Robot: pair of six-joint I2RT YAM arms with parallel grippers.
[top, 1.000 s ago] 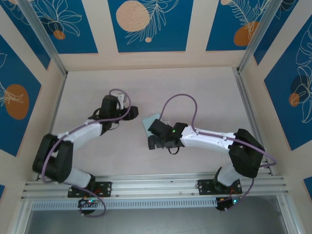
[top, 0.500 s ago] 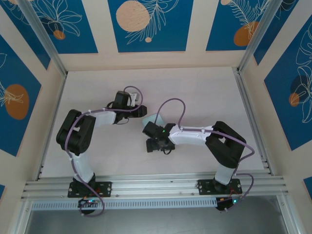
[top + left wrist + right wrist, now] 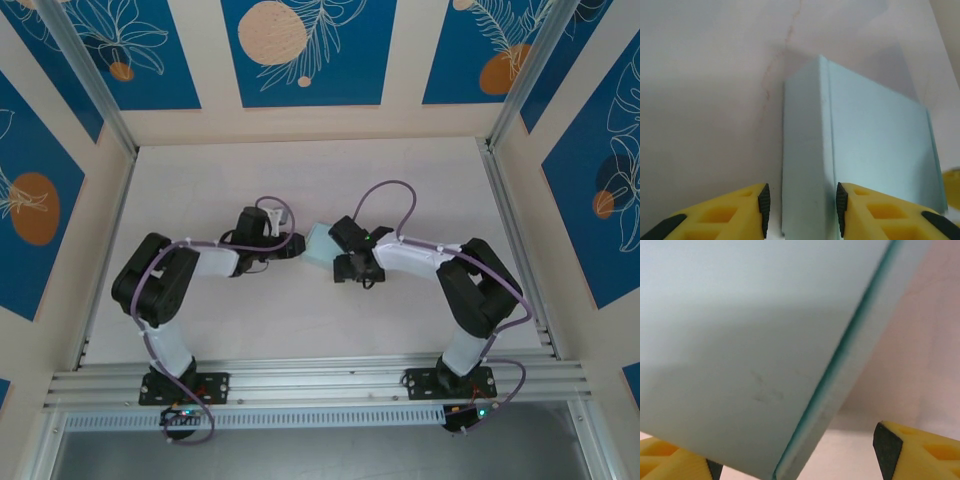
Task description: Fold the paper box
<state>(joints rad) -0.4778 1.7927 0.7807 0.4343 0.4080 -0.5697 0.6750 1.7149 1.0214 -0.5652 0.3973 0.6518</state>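
Left gripper (image 3: 801, 202) spread astride the narrow side wall of the paper box (image 3: 320, 243) at centre of the overhead frame, right gripper (image 3: 801, 456) likewise spread about its opposite edge, neither pinching; risk judged: crushed or skewed thin card on uneven closing.

One paper box (image 3: 318, 243); two claws: left claw (image 3: 801, 210), right claw (image 3: 800, 457); one table (image 3: 300, 180).

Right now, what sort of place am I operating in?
Likely a purpose-built robot test cell: a pale tabletop boxed in by walls with blue printed panels, and an aluminium rail along its near edge.
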